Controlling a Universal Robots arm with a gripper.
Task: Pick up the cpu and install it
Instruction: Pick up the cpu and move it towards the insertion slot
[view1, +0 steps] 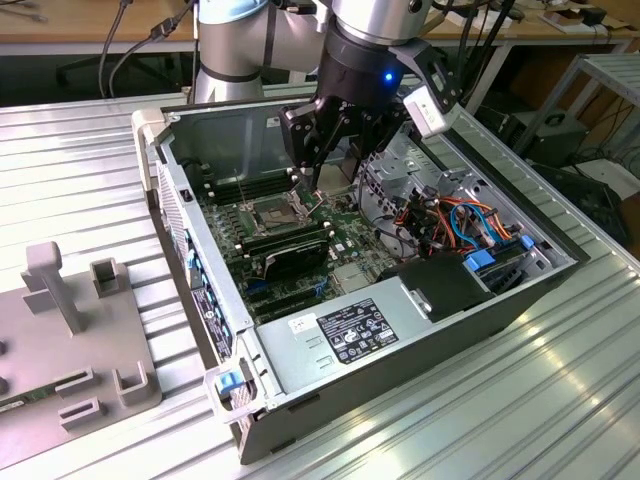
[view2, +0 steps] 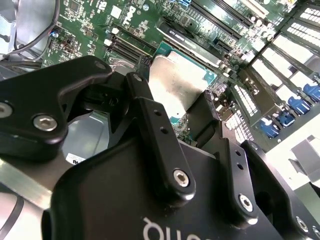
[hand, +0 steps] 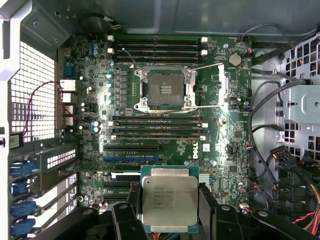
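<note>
One flat silver-grey cpu (hand: 169, 201) is being pinched by the black gripper (hand: 169, 195); the dark framed socket (hand: 165, 91) is not being endangered by tilt.

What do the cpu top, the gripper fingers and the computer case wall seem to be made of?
The cpu: dull silver-grey metal top, matte with soft glare; green board edge. Fingers of the gripper clamping it: matte black, perhaps coated metal or hard plastic, with bolt heads. Case wall: grey sheet metal, dull sheen.
</note>
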